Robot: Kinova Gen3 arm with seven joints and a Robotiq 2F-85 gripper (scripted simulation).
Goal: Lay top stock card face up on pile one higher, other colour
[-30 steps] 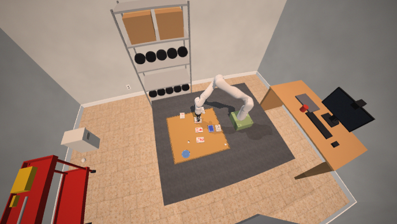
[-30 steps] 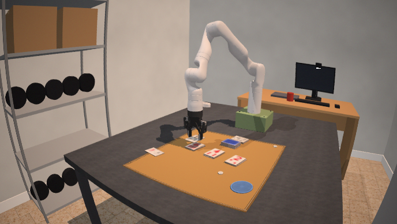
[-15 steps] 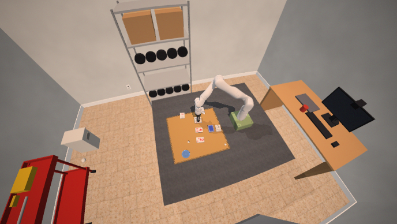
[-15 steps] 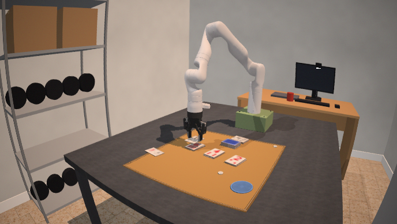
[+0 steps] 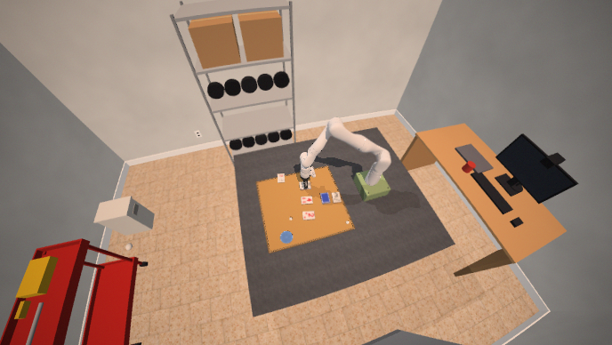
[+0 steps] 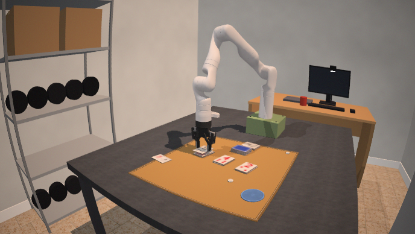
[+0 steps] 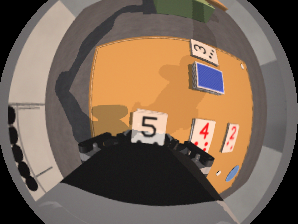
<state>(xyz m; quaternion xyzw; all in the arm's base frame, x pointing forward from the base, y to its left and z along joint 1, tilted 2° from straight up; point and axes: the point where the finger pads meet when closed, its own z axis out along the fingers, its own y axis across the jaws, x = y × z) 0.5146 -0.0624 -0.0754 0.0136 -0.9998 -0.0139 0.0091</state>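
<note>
My gripper (image 5: 305, 183) (image 6: 204, 149) points down at the mat's back left, its fingers at opposite edges of a face-up black 5 card (image 6: 202, 150) (image 7: 149, 126). The card is low over a pile (image 6: 205, 155), seemingly at its top; contact and the pile's top face are hidden. The blue-backed stock (image 5: 325, 197) (image 6: 240, 148) (image 7: 209, 78) lies face down beside a black 3 (image 5: 336, 196) (image 6: 252, 146) (image 7: 203, 50). A red 4 (image 5: 307, 200) (image 6: 224, 160) (image 7: 202, 131) and red 2 (image 5: 309, 215) (image 6: 246, 167) (image 7: 231, 138) lie face up.
A red-marked card (image 5: 281, 178) (image 6: 161, 158) lies at the orange mat's (image 5: 276, 204) (image 6: 181, 178) left edge, number unclear. A blue disc (image 5: 286, 236) (image 6: 252, 195) and small white pieces (image 6: 230, 180) lie on the mat. The green robot base (image 5: 372, 187) (image 6: 265, 126) stands beyond the stock.
</note>
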